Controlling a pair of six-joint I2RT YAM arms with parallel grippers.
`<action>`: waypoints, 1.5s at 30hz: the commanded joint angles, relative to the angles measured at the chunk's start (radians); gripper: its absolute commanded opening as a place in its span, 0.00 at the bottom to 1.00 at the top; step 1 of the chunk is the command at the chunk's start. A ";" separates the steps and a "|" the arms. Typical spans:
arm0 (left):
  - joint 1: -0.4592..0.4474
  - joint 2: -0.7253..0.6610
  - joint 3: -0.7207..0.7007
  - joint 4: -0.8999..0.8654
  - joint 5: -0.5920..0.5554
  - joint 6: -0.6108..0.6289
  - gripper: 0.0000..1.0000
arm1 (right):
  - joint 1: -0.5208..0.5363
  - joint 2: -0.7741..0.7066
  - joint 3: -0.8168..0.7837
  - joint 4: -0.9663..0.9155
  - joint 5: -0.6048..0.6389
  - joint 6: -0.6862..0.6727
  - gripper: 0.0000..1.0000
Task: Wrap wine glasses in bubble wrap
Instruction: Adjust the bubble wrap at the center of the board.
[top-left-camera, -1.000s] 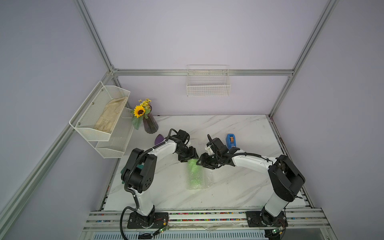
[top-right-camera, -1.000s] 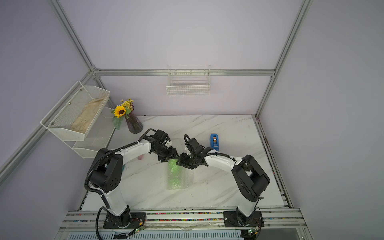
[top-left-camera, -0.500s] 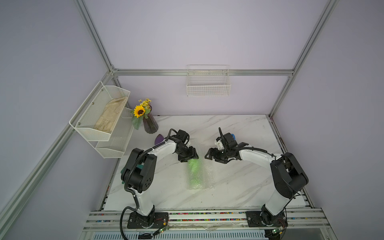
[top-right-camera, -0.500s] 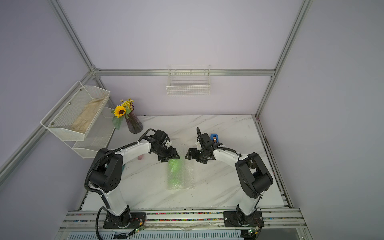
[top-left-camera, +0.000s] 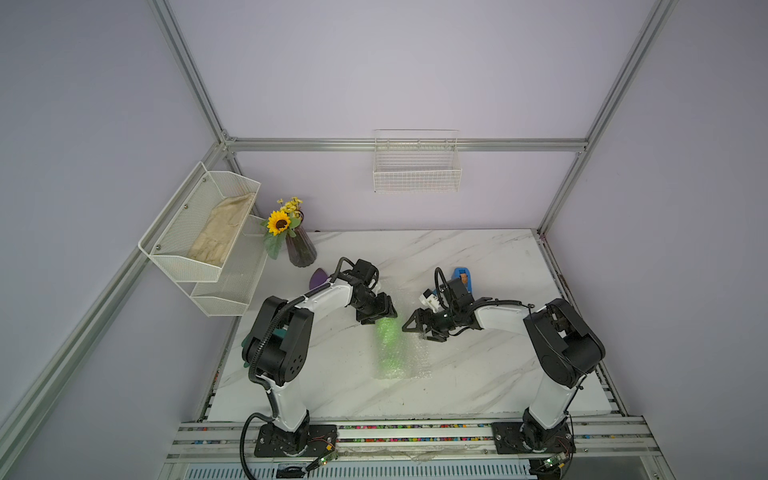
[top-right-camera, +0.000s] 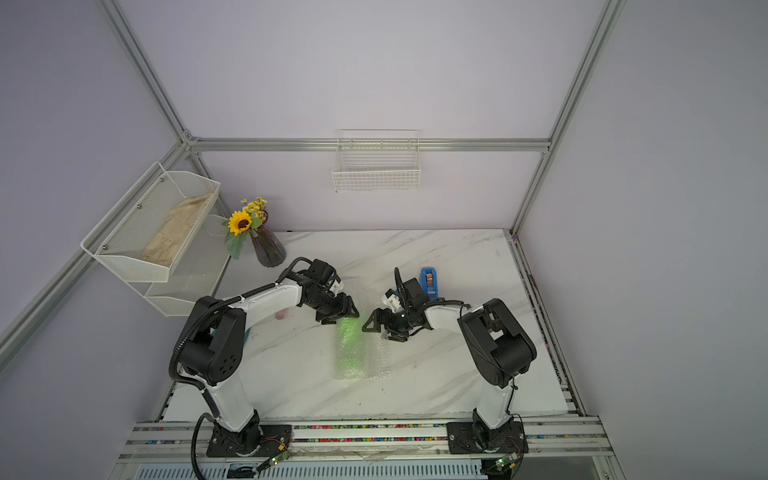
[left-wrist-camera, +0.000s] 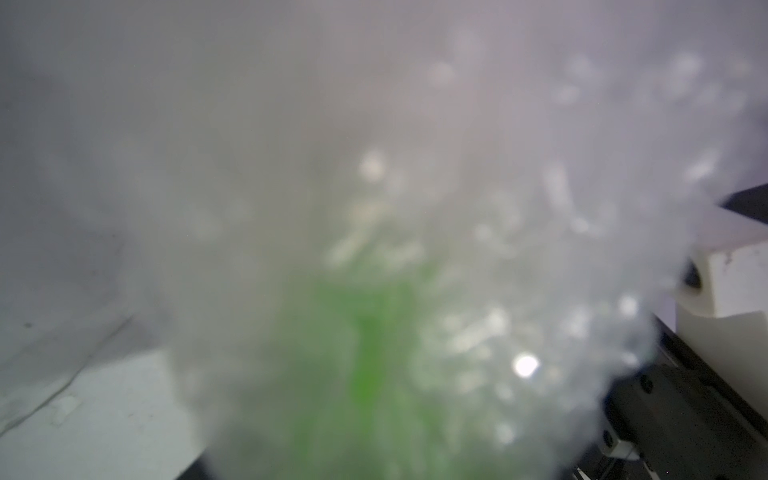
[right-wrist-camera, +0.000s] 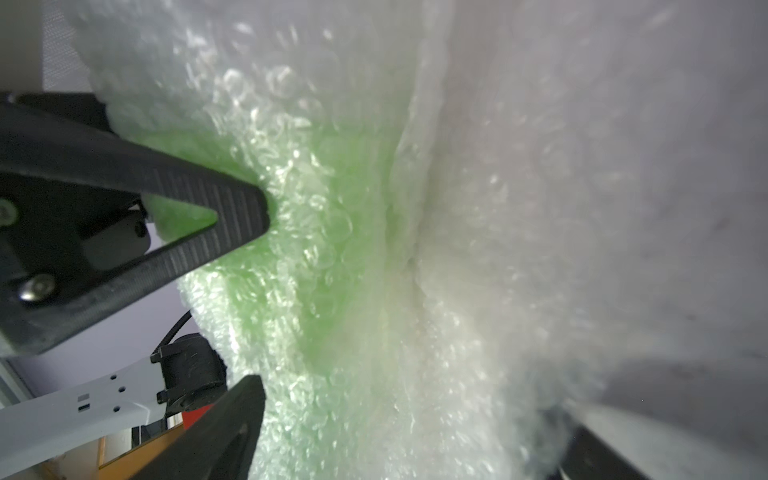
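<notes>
The lime-green goblet (top-left-camera: 390, 353) lies in the middle of the bench (top-left-camera: 490, 374), rolled inside the bubble wrap (top-left-camera: 417, 361). The left hand (top-left-camera: 380, 316) clasps the bubble wrap at the roll's far end; the right hand (top-left-camera: 417, 333), jaws spread and empty, sits just beside it
</notes>
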 joint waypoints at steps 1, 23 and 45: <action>0.005 0.020 -0.017 -0.020 -0.056 0.005 0.64 | 0.029 0.019 -0.003 0.065 -0.065 0.022 0.92; 0.005 -0.014 -0.024 -0.037 -0.097 -0.001 0.65 | 0.110 -0.056 0.142 -0.180 0.247 -0.029 0.24; 0.176 -0.448 0.070 -0.182 -0.252 0.204 0.85 | 0.154 -0.117 0.377 -0.614 0.583 -0.767 0.00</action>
